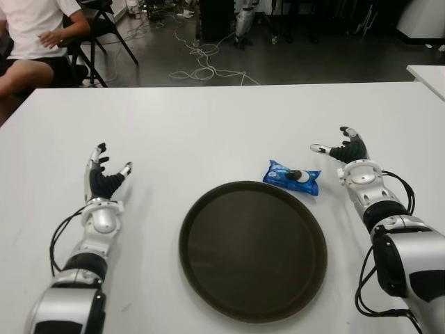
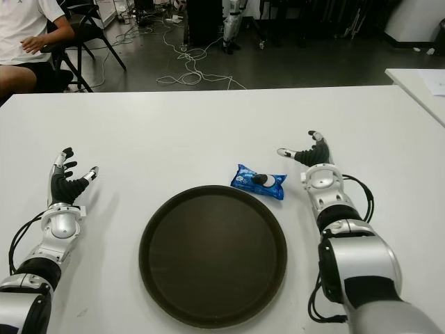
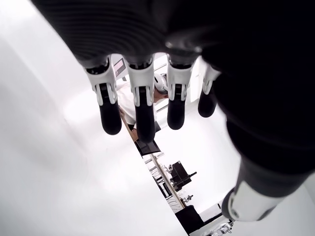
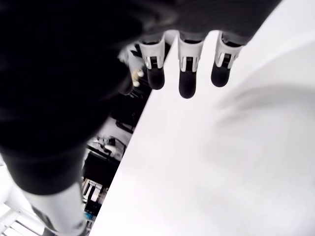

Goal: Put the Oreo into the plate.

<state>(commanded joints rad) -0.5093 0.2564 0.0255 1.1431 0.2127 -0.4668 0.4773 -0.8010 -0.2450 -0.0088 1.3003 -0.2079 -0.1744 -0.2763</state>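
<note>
A blue Oreo packet (image 1: 293, 177) lies on the white table (image 1: 208, 125), just beyond the far right rim of the round dark plate (image 1: 252, 249). The plate holds nothing. My right hand (image 1: 342, 149) is a short way to the right of the packet, fingers spread, not touching it. Its wrist view shows straight fingers (image 4: 187, 73) over bare table. My left hand (image 1: 104, 170) is at the left of the plate, open as well, with extended fingers (image 3: 143, 101) in its own wrist view.
A seated person (image 1: 35, 35) in a white shirt is beyond the table's far left corner, beside black chairs. Cables (image 1: 201, 66) lie on the floor behind the table. Another white table edge (image 1: 430, 73) shows at the far right.
</note>
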